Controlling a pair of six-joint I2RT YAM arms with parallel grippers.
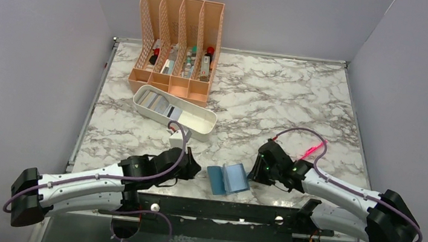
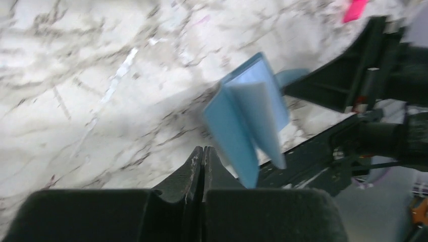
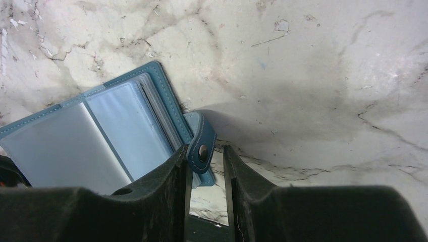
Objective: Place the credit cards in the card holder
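The card holder (image 1: 228, 179), a teal-blue wallet, lies open near the table's front edge between my two grippers, its pale inner sleeves (image 3: 116, 131) fanned upward. Just left of it my left gripper (image 1: 191, 167) is shut; the fingertips (image 2: 203, 148) meet with nothing seen between them, and the card holder (image 2: 247, 116) is just ahead and to the right. My right gripper (image 3: 205, 150) is open at the wallet's right edge (image 1: 254, 171). The snap strap (image 3: 201, 138) rests against its left finger and its right finger stands clear. The credit cards (image 1: 156, 99) lie in the white tray.
The long white tray (image 1: 199, 125) sits behind the left gripper. Behind it stands a peach mesh organizer (image 1: 178, 38) with small bottles. Grey walls close in the marble table (image 1: 299, 100) on three sides. A black rail (image 1: 219, 210) runs along the near edge.
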